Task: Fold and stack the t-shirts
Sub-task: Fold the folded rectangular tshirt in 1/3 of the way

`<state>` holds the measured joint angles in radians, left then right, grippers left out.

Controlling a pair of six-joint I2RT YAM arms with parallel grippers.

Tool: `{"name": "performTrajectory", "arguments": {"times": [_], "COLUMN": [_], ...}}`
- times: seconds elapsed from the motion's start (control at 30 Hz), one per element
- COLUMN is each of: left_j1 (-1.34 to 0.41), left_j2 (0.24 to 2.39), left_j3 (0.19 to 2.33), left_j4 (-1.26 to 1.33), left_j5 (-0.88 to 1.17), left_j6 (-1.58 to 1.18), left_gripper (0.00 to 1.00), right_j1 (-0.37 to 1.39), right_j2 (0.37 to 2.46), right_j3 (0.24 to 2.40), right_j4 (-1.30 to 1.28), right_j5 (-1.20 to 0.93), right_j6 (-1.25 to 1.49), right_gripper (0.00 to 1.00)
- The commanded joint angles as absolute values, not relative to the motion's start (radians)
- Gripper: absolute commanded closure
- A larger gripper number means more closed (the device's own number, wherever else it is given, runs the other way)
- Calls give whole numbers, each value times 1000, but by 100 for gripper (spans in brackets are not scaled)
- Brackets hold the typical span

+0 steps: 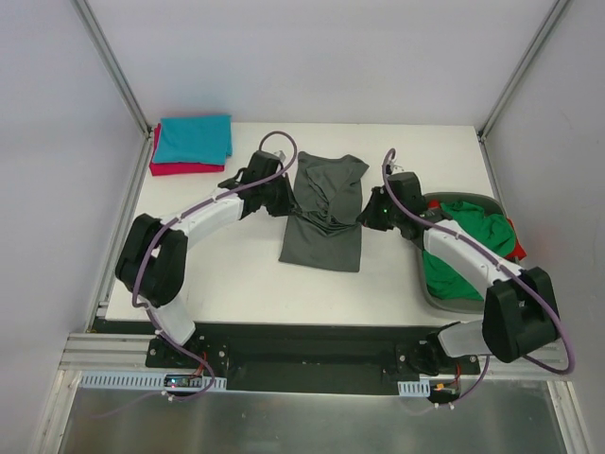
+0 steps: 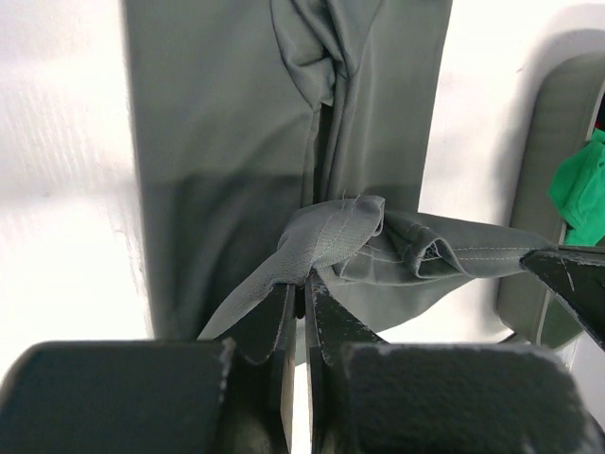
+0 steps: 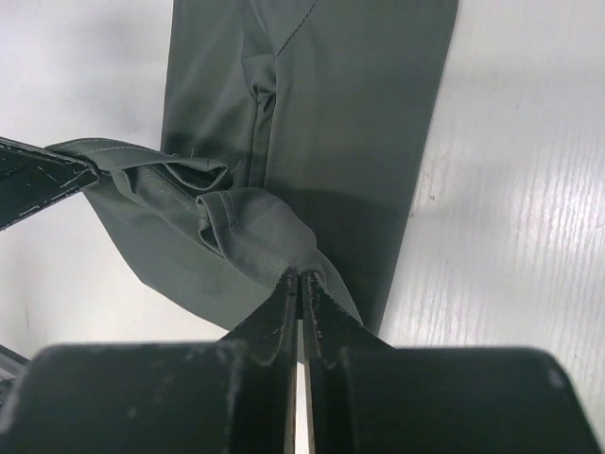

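Grey t-shirt [image 1: 323, 241] near tub [image 1: 470, 198], seemingly apart

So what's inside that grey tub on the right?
A green t-shirt fills most of the tub, with a sliver of red cloth at its right edge. The right arm crosses over it, and whatever lies beneath the green shirt is hidden.

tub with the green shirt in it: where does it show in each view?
Top external: tub at the table's right edge, holding the green shirt.
Left wrist: tub along the right edge of the frame.
Right wrist: not in view.
Shared landmark: grey shirt, seen in all three.
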<state>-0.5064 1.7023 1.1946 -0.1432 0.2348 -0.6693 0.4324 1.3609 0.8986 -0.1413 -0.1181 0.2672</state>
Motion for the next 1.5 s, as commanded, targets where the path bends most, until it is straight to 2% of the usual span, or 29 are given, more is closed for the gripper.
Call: {"name": "performTrajectory", "arguments": {"times": [0.0, 0.43, 0.53, 0.57, 0.63, 0.67, 0.7, 0.8, 0.83, 0.87, 0.93, 0.97, 1.0, 1.17, 1.47], "left_j1": [-477, -428, -419, -416, -410, -408, -407, -407, -407, -407, -407, -407, -407, -407, -407], "left_j2": [1746, 1920, 1950, 1956, 1957, 1953, 1948, 1908, 1889, 1870, 1818, 1787, 1752, 1588, 1390], "left_j3": [1262, 1345, 1351, 1350, 1347, 1345, 1344, 1333, 1324, 1312, 1266, 1240, 1208, 1017, 769], "left_j4": [-138, -138, -138, -138, -138, -137, -138, -138, -138, -138, -138, -138, -138, -138, -138], "left_j5": [282, 373, 388, 393, 396, 396, 397, 403, 403, 400, 385, 376, 365, 354, 342], "left_j6": [-629, -637, -638, -643, -647, -647, -647, -643, -644, -646, -646, -649, -650, -658, -678], "left_gripper": [100, 100, 91, 85, 63, 57, 51, 27, 11, 1, 1, 1, 1, 1, 1], "right_j1": [407, 348, 345, 345, 345, 345, 345, 345, 345, 345, 354, 360, 371, 468, 534], "right_j2": [1411, 1611, 1650, 1661, 1675, 1678, 1680, 1661, 1645, 1625, 1583, 1562, 1540, 1474, 1629], "right_j3": [965, 991, 1008, 1014, 1025, 1032, 1043, 1063, 1058, 1051, 1029, 1017, 1002, 939, 1031], "right_j4": [-69, 31, 31, 29, 25, 14, 5, -61, -67, -71, -80, -84, -92, -100, -81], "right_j5": [-170, -206, -172, -166, -153, -141, -132, -136, -144, -152, -161, -163, -163, -207, -218], "right_j6": [233, 264, 259, 256, 249, 244, 233, 198, 190, 184, 173, 166, 158, 118, 123], "right_gripper": [99, 99, 92, 86, 80, 75, 62, 41, 34, 27, 7, 1, 4, 4, 4]}}
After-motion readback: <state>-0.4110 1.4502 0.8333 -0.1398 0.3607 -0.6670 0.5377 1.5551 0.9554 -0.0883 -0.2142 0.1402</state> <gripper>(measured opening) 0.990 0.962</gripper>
